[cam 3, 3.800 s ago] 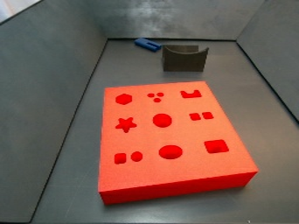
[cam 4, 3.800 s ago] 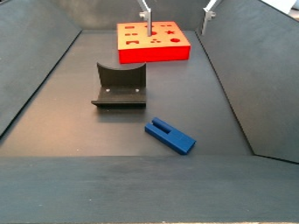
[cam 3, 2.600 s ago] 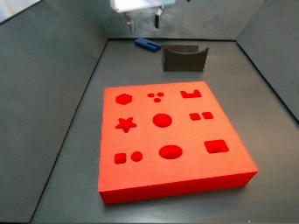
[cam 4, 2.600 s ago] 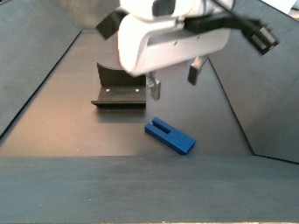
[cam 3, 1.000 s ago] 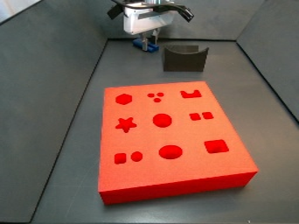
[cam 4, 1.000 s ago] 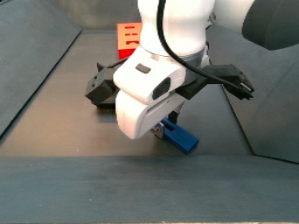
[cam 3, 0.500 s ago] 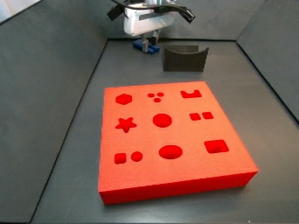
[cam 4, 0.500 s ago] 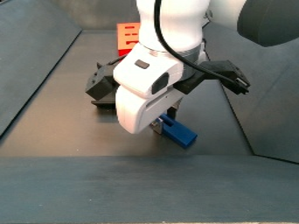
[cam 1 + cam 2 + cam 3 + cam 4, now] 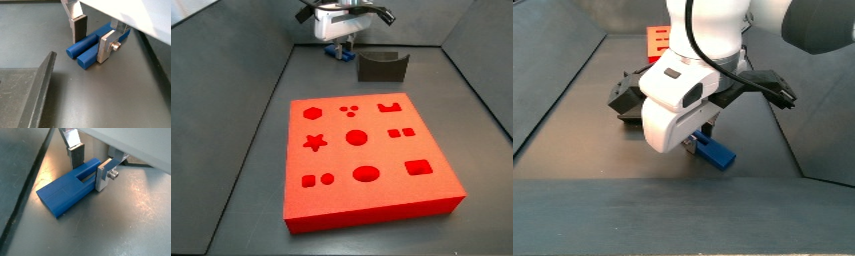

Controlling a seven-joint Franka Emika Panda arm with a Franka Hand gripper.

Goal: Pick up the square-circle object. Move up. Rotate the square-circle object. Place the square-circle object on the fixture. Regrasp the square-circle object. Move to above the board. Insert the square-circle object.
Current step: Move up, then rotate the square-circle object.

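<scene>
The square-circle object (image 9: 81, 47), a small bright blue block, lies on the dark floor; it also shows in the other wrist view (image 9: 63, 193) and in both side views (image 9: 341, 53) (image 9: 718, 155). My gripper (image 9: 92, 47) is low over it, with one finger on each long side and the pads against the block. It also shows in the other wrist view (image 9: 89, 173) and in both side views (image 9: 337, 46) (image 9: 698, 148). The dark fixture (image 9: 381, 66) stands beside it, partly hidden by the arm in a side view (image 9: 625, 101). The red board (image 9: 365, 160) lies apart.
Grey walls enclose the floor on all sides. A dark raised edge (image 9: 30, 95) runs close beside the block in a wrist view. The arm's white body (image 9: 680, 95) hides most of the board in a side view.
The gripper came down from above the floor onto the blue block. Over the last second it has stayed low around the block with hardly any motion.
</scene>
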